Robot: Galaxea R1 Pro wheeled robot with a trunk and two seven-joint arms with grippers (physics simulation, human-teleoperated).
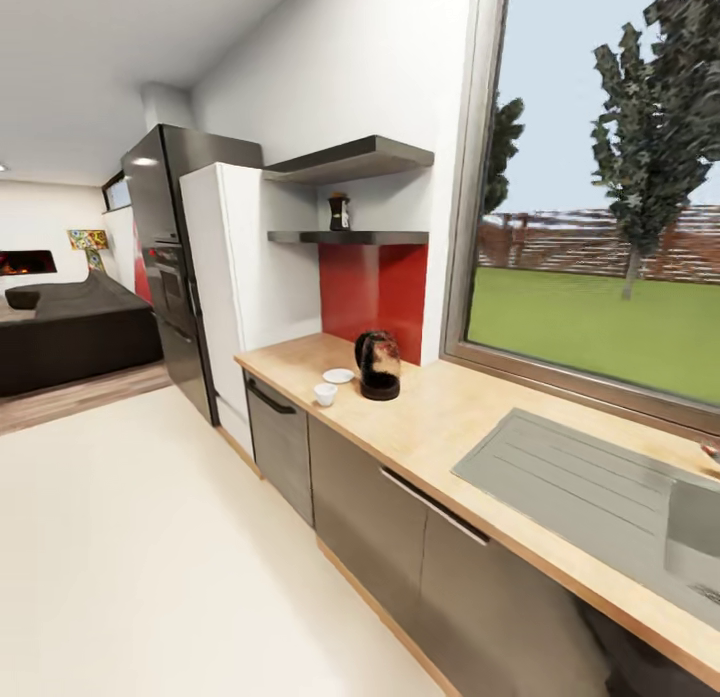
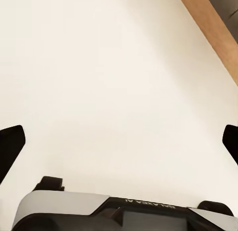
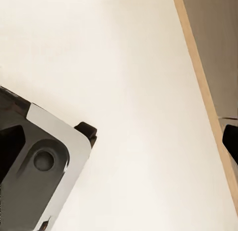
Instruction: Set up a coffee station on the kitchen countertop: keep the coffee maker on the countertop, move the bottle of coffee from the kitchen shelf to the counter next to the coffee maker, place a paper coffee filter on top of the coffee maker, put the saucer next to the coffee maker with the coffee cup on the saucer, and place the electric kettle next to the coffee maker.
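The kitchen countertop (image 1: 470,407) runs along the window wall with a grey inset sink. On its far end stands the electric kettle (image 1: 378,365), a glass jug on a dark base. Just left of the kettle lies the saucer (image 1: 338,376), and the coffee cup (image 1: 325,394) stands on the wood in front of the saucer. The bottle of coffee (image 1: 339,212) sits on the lower wall shelf above them. The coffee maker and the paper coffee filter are out of view. My left gripper (image 2: 119,141) hangs open over bare floor. My right gripper (image 3: 119,141) is open too, both fingertips (image 3: 231,140) showing.
A white fridge (image 1: 235,297) and a dark tall oven unit (image 1: 170,267) close off the counter's far end. Dark grey cabinet fronts (image 1: 360,507) line the right side. Cream floor (image 1: 150,557) spreads wide to the left. A dark sofa (image 1: 70,327) stands far back.
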